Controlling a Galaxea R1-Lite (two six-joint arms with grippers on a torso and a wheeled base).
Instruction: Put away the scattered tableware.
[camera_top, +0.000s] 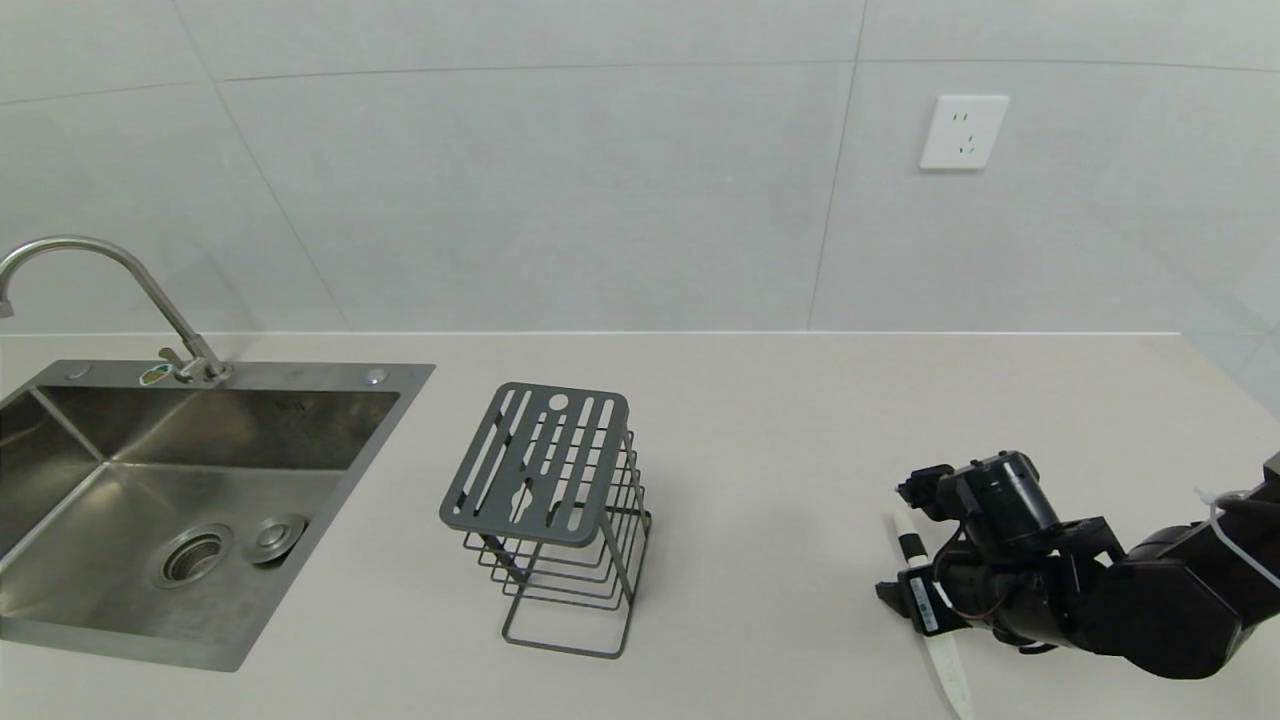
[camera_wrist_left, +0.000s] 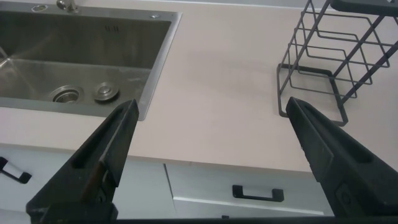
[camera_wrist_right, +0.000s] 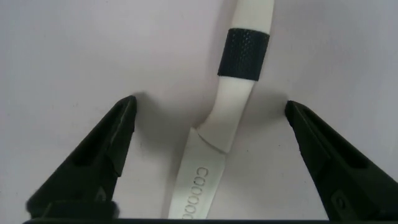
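A dark wire rack (camera_top: 548, 515) with a slotted top plate stands upright near the middle of the pale surface (camera_top: 780, 420). Well to the right of the rack, close to the surface's front edge, a white knife (camera_wrist_right: 229, 118) lies flat. Its handle, ringed by a black textured band, points towards the wall, and its blade points towards the front edge. The right gripper (camera_wrist_right: 210, 106) hangs low over the knife with its fingers spread. One finger sits on each side of the stretch where handle meets blade, and neither touches the knife. To the left of the rack a steel sink (camera_top: 300, 375) is set into the surface, with a curved faucet (camera_top: 100, 260) at its back rim. The left gripper (camera_wrist_left: 211, 104) hovers in front of the front edge of the surface, to the front left of the rack, between rack and sink. Its fingers are wide apart with nothing between them. Below that edge is a white drawer front with a dark handle (camera_wrist_left: 257, 194). On the tiled wall behind and to the right of the rack is a white socket (camera_top: 964, 131).
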